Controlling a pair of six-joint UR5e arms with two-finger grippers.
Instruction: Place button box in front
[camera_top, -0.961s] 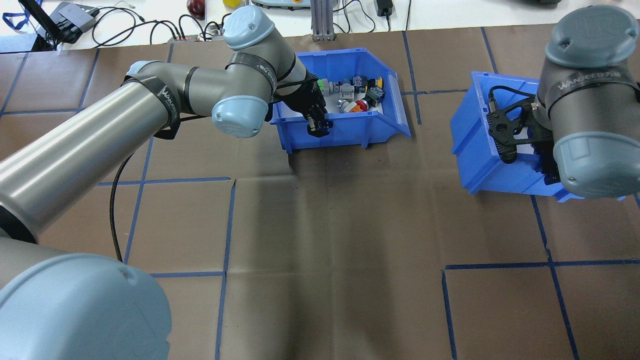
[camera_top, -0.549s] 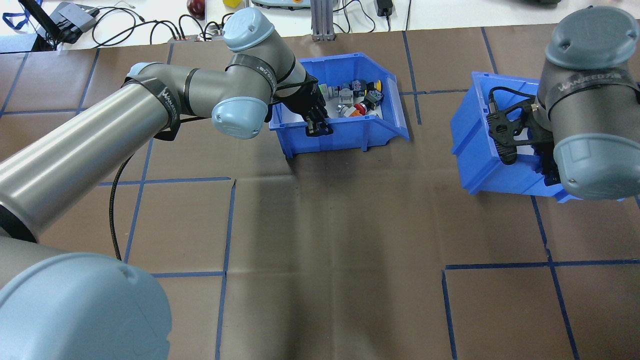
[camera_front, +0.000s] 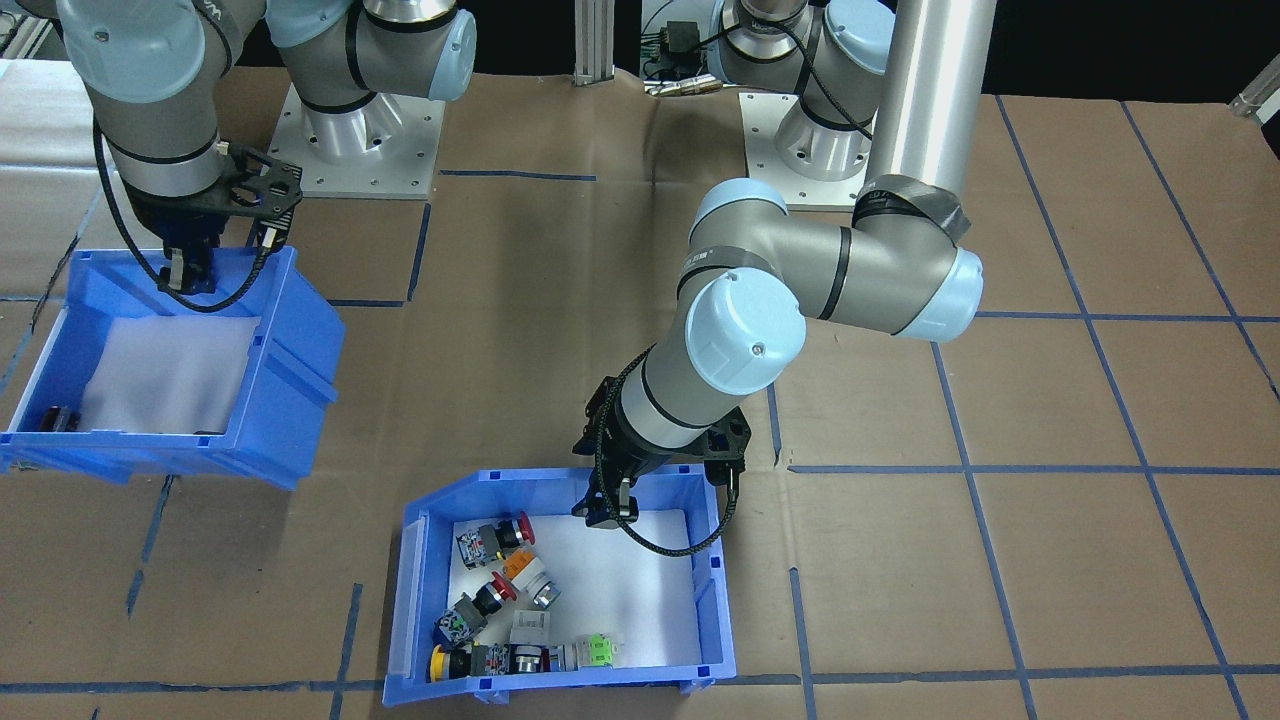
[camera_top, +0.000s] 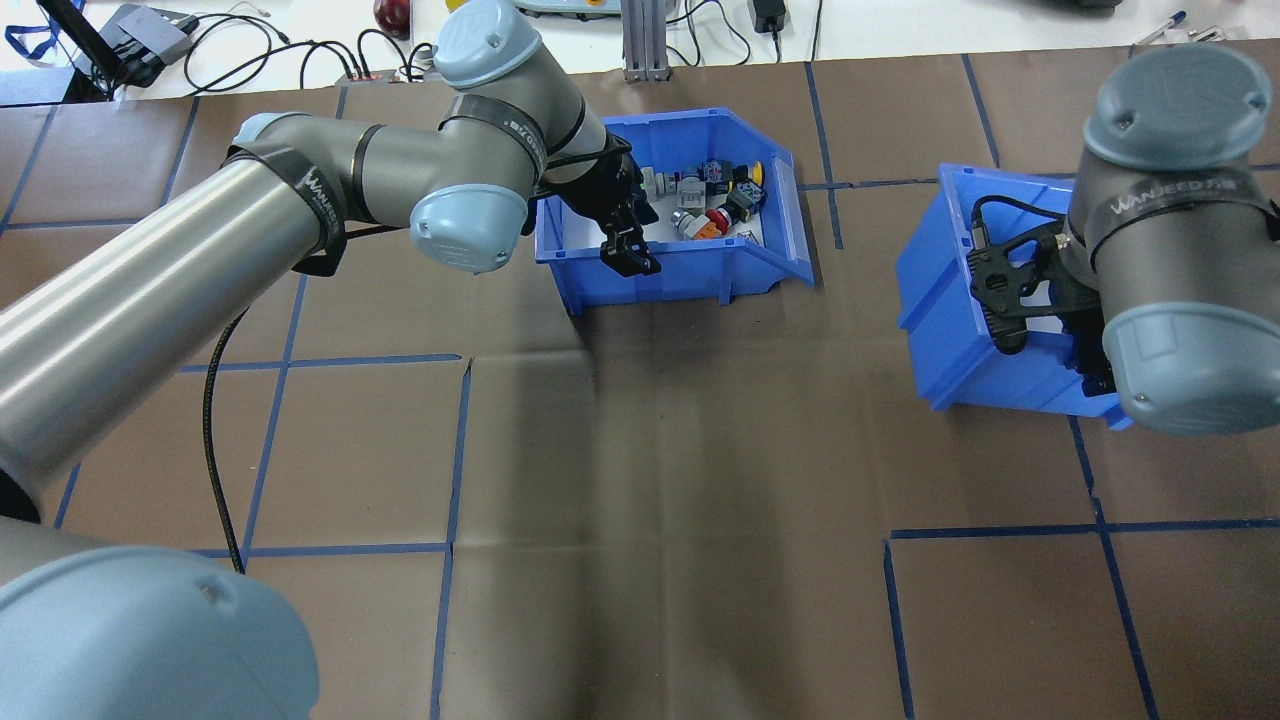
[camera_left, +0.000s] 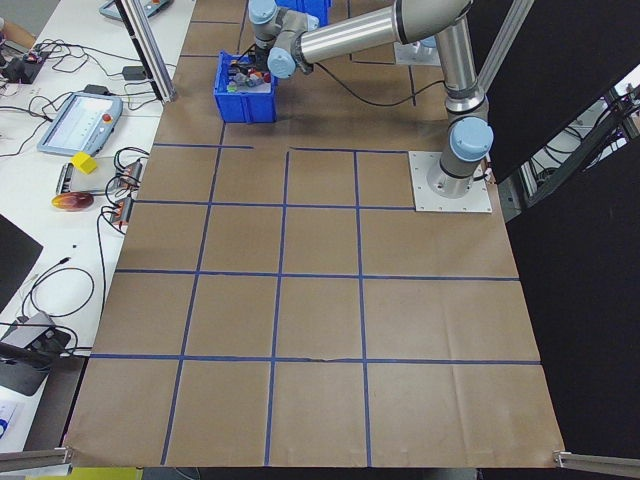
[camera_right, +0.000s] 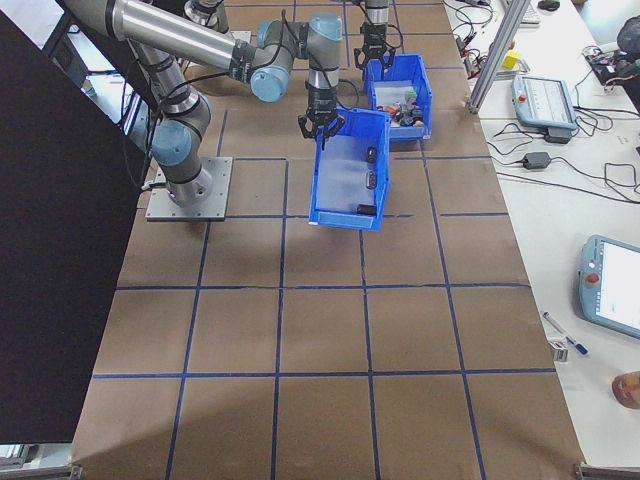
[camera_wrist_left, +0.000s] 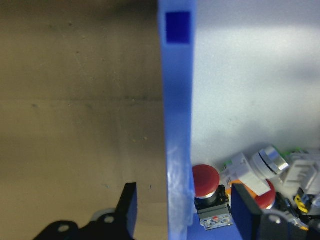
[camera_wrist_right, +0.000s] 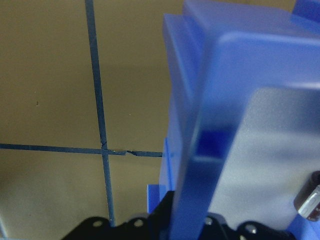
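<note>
Brown paper crossed by blue tape lines covers the bench (camera_top: 650, 450). On it, the left tool (camera_top: 628, 252) straddles the near wall of the button box (camera_top: 690, 272), one finger inside and one outside, a gap showing each side of the wall. That box sits at the bench's far edge from the robot. The right tool (camera_front: 186, 272) clamps the near wall of a second blue bin (camera_front: 290, 370), which is tilted.

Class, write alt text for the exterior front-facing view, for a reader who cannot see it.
The left gripper straddles the back wall of the button box, a blue bin with coloured push-buttons on white foam. At upper left, the right gripper grips the rim of a second blue bin, which is tilted.
</note>
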